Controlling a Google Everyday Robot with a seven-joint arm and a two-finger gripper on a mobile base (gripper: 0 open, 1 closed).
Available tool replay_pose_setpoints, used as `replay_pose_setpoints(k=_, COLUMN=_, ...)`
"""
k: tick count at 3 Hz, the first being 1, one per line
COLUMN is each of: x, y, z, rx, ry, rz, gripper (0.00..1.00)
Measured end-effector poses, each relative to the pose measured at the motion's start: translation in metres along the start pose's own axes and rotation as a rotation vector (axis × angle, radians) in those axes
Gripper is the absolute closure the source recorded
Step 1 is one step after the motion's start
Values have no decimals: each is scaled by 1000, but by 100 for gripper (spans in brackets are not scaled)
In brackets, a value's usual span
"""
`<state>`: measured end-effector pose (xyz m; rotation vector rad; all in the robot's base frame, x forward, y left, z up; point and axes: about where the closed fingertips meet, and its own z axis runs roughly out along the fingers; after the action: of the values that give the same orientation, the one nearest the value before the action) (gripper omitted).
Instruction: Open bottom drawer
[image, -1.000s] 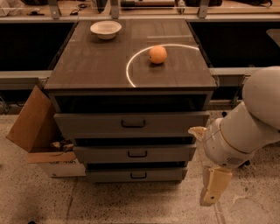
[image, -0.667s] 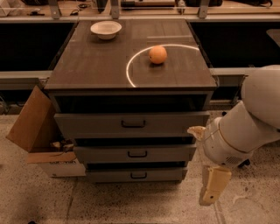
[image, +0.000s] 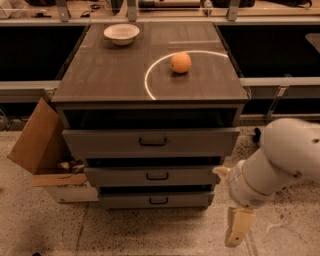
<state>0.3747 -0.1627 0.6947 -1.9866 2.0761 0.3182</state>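
Note:
The bottom drawer (image: 155, 200) is the slimmest grey front, lowest in the cabinet, with a small dark loop handle (image: 158, 200) at its centre. It looks closed, nearly flush under the middle drawer (image: 152, 176). My gripper (image: 237, 230) hangs from the white arm at the lower right, pointing down at the floor. It is to the right of the bottom drawer's right end and apart from it. It holds nothing that I can see.
The tall top drawer (image: 150, 142) sits above the other two. An orange (image: 181, 62) and a white bowl (image: 121, 33) rest on the cabinet top (image: 105, 70). An open cardboard box (image: 37, 142) stands at the cabinet's left. Speckled floor lies in front.
The arm and gripper have lowered slightly at the lower right. The drawers have not moved.

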Motion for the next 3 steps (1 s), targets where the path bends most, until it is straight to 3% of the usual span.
replay_pose_setpoints(k=1, x=39, y=-2, z=83, rx=-16, ry=-72, rz=5, gripper=0)
replay_pose_setpoints(k=2, x=65, y=-16, z=148, rx=17, ry=-166, rz=10, gripper=0)
replay_pose_setpoints(k=3, x=68, y=-2, z=190, rx=-45, ry=-213, rz=32, gripper=0)
